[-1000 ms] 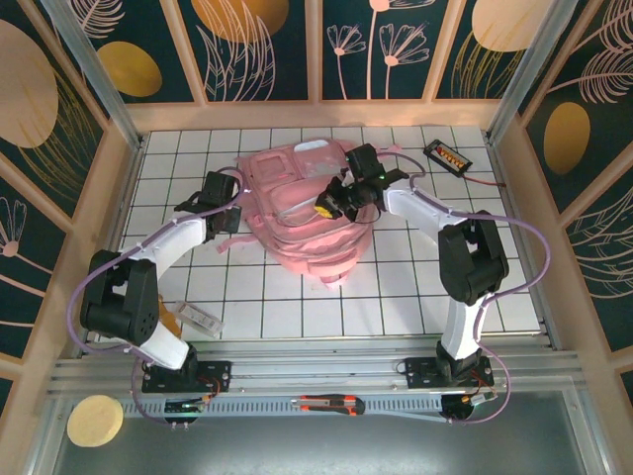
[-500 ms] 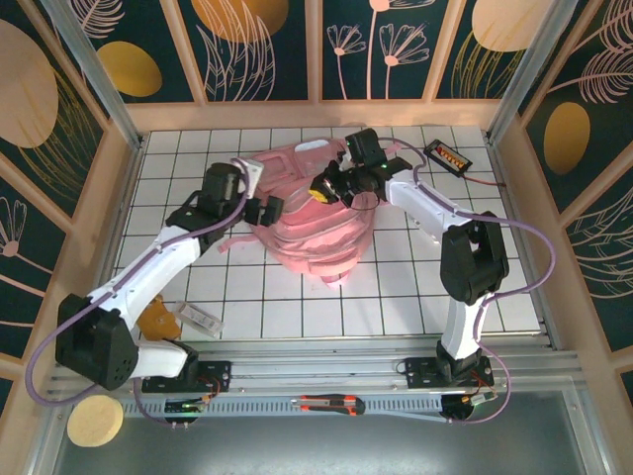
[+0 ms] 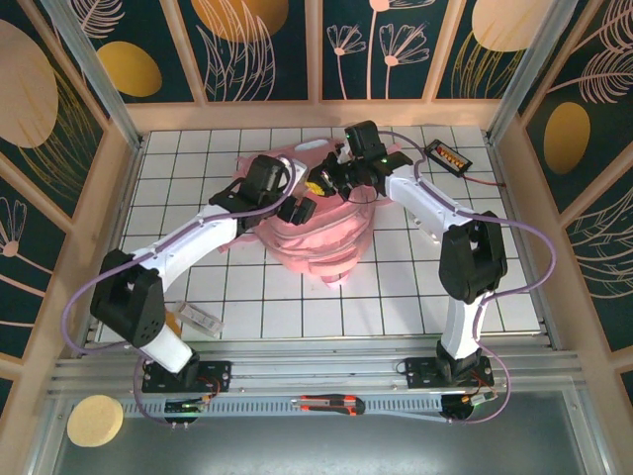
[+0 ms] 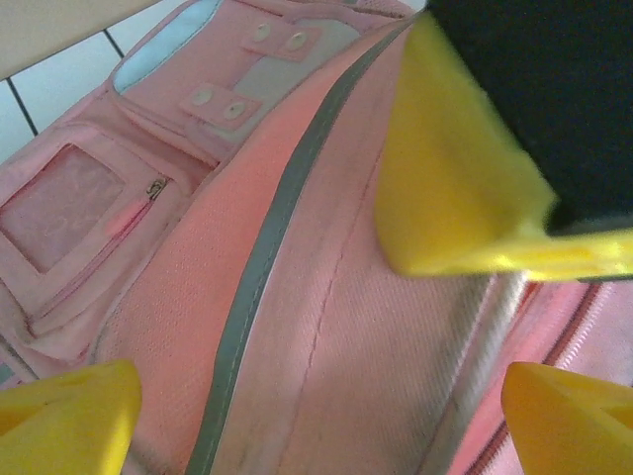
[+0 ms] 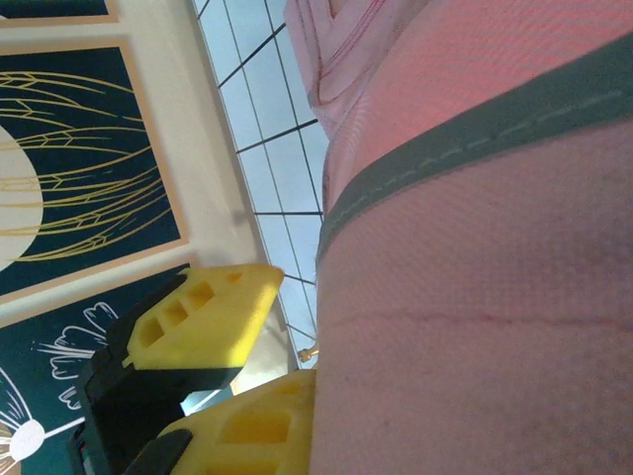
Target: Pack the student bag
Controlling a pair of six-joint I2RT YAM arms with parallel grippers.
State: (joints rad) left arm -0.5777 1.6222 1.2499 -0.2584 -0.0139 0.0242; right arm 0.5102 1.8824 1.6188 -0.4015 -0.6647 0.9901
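From above, the left arm [image 3: 188, 247] and right arm [image 3: 425, 203] cross over the student bag [image 3: 321, 242] and hide its far half. The left gripper [image 3: 300, 211] and right gripper [image 3: 322, 185] there are too small to show their fingertips apart. Beyond the bag's far right corner, a black device [image 3: 447, 155] carries markings too small to read. Well to the bag's near left, an orange object [image 3: 166, 319] is half hidden behind the left arm. In the left wrist view the bag runs off every edge. The yellow fingers [image 4: 64, 411] are cut by the bottom edge, and a blurred yellow-and-black block [image 4: 465, 178] above the bag is cut off top and right. In the right wrist view the bag's fabric covers the tip of the lower finger only.
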